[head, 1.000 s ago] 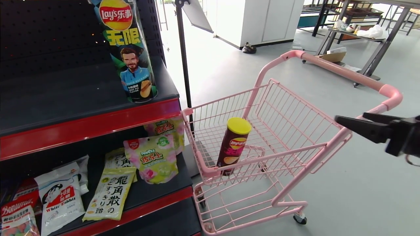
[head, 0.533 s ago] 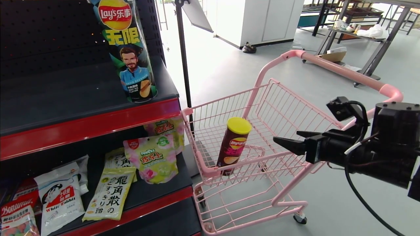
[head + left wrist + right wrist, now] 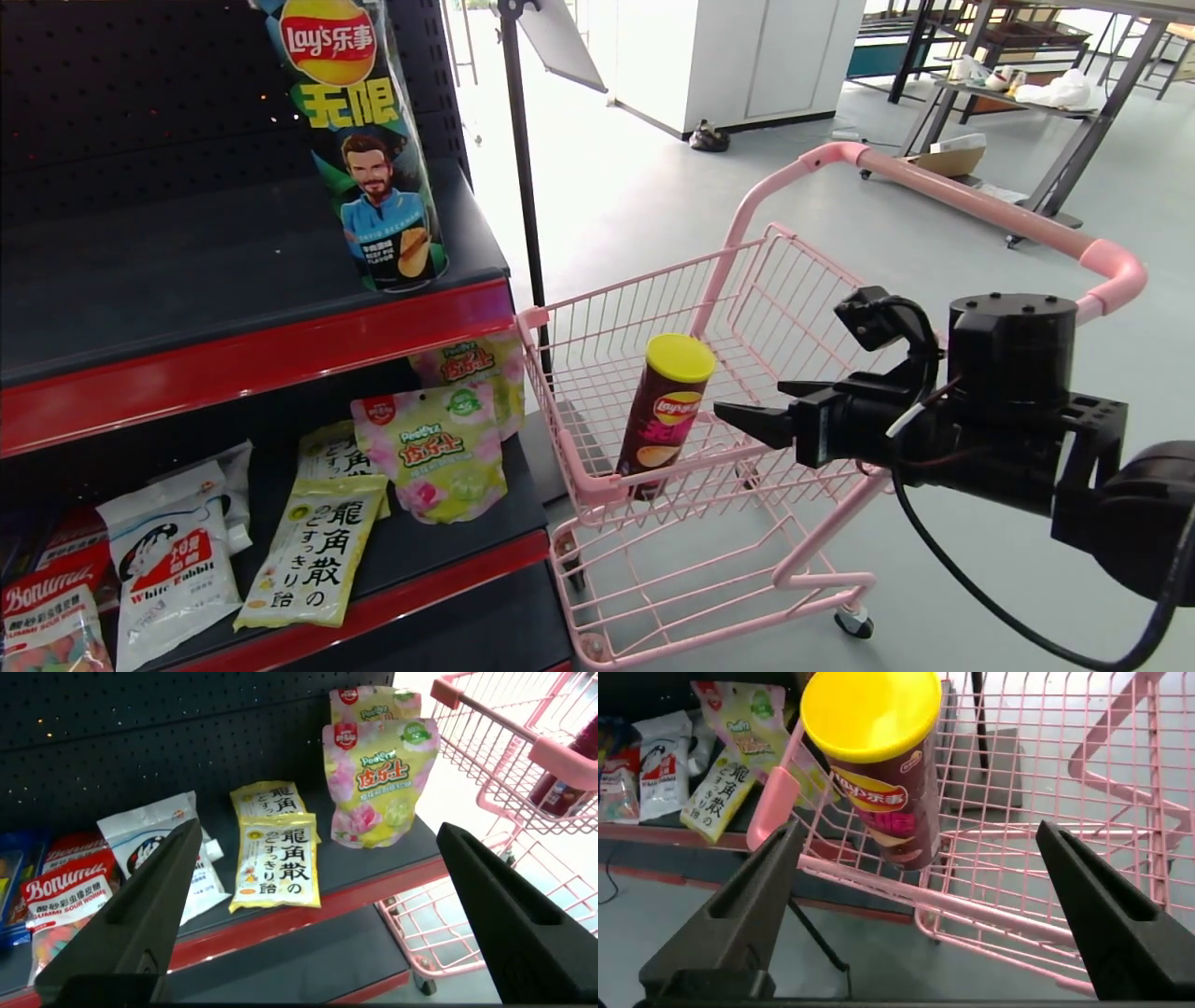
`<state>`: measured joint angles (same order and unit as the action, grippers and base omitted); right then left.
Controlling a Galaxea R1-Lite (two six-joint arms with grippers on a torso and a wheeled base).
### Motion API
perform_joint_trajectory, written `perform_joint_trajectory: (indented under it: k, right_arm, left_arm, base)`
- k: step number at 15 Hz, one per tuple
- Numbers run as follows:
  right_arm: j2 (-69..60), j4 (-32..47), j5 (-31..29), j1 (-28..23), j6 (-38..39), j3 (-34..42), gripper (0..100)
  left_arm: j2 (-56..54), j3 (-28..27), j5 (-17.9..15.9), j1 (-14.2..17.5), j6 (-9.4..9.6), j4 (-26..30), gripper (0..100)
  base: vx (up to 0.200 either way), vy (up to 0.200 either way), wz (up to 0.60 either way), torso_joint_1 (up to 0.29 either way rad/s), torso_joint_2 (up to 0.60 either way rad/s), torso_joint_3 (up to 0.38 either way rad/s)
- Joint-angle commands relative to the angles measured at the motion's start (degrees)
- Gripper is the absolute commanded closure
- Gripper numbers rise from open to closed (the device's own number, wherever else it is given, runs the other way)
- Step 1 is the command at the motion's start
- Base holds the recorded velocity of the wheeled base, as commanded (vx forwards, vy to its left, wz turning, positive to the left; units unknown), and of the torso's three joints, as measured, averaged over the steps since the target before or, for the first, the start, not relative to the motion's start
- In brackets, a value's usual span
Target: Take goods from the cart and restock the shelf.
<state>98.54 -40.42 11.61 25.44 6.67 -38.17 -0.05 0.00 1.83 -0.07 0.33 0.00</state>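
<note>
A dark red chips can [image 3: 665, 411] with a yellow lid stands upright in the front left corner of the pink cart [image 3: 971, 210]. My right gripper [image 3: 750, 399] hovers over the cart basket just right of the can, open, a short gap from it. In the right wrist view the can [image 3: 878, 775] sits ahead between the spread fingers of the gripper [image 3: 917, 831], apart from both. My left gripper [image 3: 318, 829] is open and holds nothing, facing the lower shelf [image 3: 308, 924]. A taller green chips can [image 3: 373, 149] stands on the upper shelf [image 3: 187, 271].
Snack bags lie on the lower shelf: a pink-green pouch [image 3: 439, 453], a yellow packet [image 3: 317, 551] and a white bag [image 3: 173, 569]. A black pole [image 3: 523, 168] rises between shelf and cart. The cart handle [image 3: 1106, 266] passes behind my right arm. Tables stand far back right.
My right arm has swung in from the right edge, over the cart rim, leftward toward the chips can. The gripper stayed open. The can and cart have not moved.
</note>
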Motion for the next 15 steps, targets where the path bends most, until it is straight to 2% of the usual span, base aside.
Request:
perform_joint_trajectory:
  k: [1, 5, 9, 15]
  right_arm:
    - [3.9, -0.3, -0.1, 1.4, -0.2, -0.9, 0]
    - [6.6, -0.3, -0.2, 1.4, -0.2, -2.8, 0]
    - [12.0, -0.3, -0.3, 1.8, -0.1, -9.6, 0]
    - [16.8, -0.3, -0.4, 2.9, 0.1, -14.4, 0]
  left_arm:
    - [0.0, 0.0, 0.0, 0.0, 0.02, 0.0, 0]
    - [0.0, 0.0, 0.0, 0.0, 0.02, 0.0, 0]
    - [0.0, 0.0, 0.0, 0.0, 0.02, 0.0, 0]
    - [0.0, 0.0, 0.0, 0.0, 0.02, 0.0, 0]
  base:
    - [0.0, 0.0, 0.0, 0.0, 0.0, 0.0]
    - [0.0, 0.0, 0.0, 0.0, 0.0, 0.0]
    - [0.0, 0.0, 0.0, 0.0, 0.0, 0.0]
    - [0.0, 0.0, 0.0, 0.0, 0.0, 0.0]
